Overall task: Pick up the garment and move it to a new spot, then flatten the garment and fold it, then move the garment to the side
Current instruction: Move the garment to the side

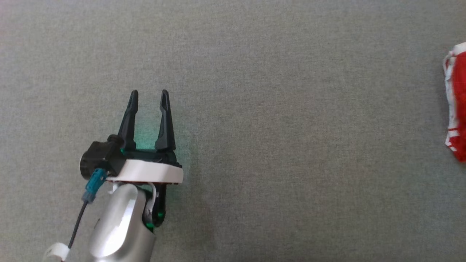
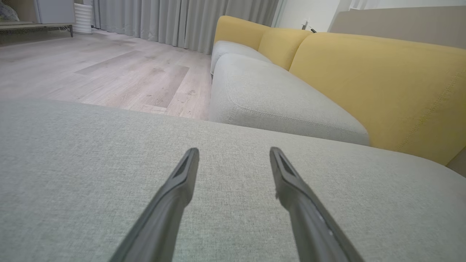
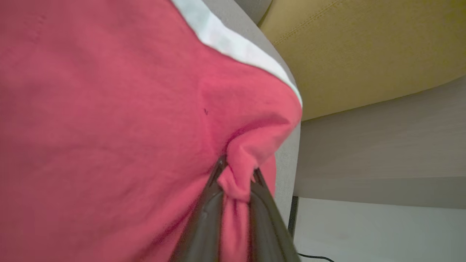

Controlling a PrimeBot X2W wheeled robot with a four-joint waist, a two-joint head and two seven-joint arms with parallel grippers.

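Grey woven upholstery [image 1: 291,109] spreads across the head view, flat and bare-looking. At the lower left the left gripper [image 1: 149,92] sits over it, its two dark fingers pointing up the picture and spread apart with nothing between them. A green glow shows at its base, above the white wrist collar [image 1: 149,171] and the silver forearm [image 1: 116,222]. The garment [image 1: 459,102], red with white trim, lies bunched at the far right edge, cut off by the frame and well apart from that gripper.

From the left wrist view, the same fingers stand wide over the grey upholstery. Beyond its edge are a grey seat cushion [image 2: 276,98], yellow back cushions [image 2: 382,83], a pale wooden floor [image 2: 109,69] and grey curtains [image 2: 182,18].

From the right wrist view, the red cloth of the garment takes up most of the picture, slightly blurred. The right gripper [image 3: 238,171] has its jaws drawn close, pinching a small fold of the red cloth between the fingertips. A white band [image 3: 233,43] runs along the garment's upper edge, with a yellow cushion [image 3: 364,47] beyond it.
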